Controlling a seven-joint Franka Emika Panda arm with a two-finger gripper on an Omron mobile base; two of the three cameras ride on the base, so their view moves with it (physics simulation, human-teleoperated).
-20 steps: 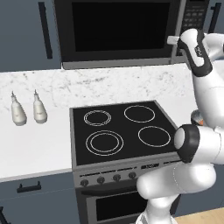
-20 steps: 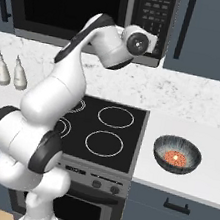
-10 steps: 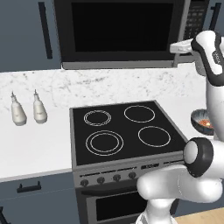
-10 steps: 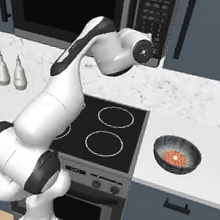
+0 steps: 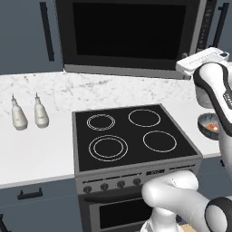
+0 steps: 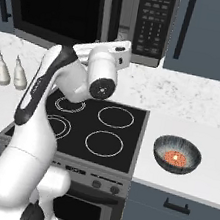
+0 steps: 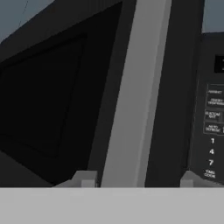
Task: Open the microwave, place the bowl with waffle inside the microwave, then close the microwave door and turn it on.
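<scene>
The microwave door (image 7: 65, 100) is partly open, its stiff steel handle bar (image 7: 135, 96) rising toward twelve o'clock between the spread-apart tips of the empty gripper (image 7: 136, 178), probably the firmest hold; the bowl (image 6: 177, 153) waits on the counter (image 6: 202, 178).

Table (image 5: 45, 149): white marbled top either side of the stove (image 5: 131, 136).
Left side: two pale bottles (image 5: 29, 112), just beside each other.
Right side: bowl (image 6: 177, 153) holding the waffle (image 6: 176, 157).
</scene>
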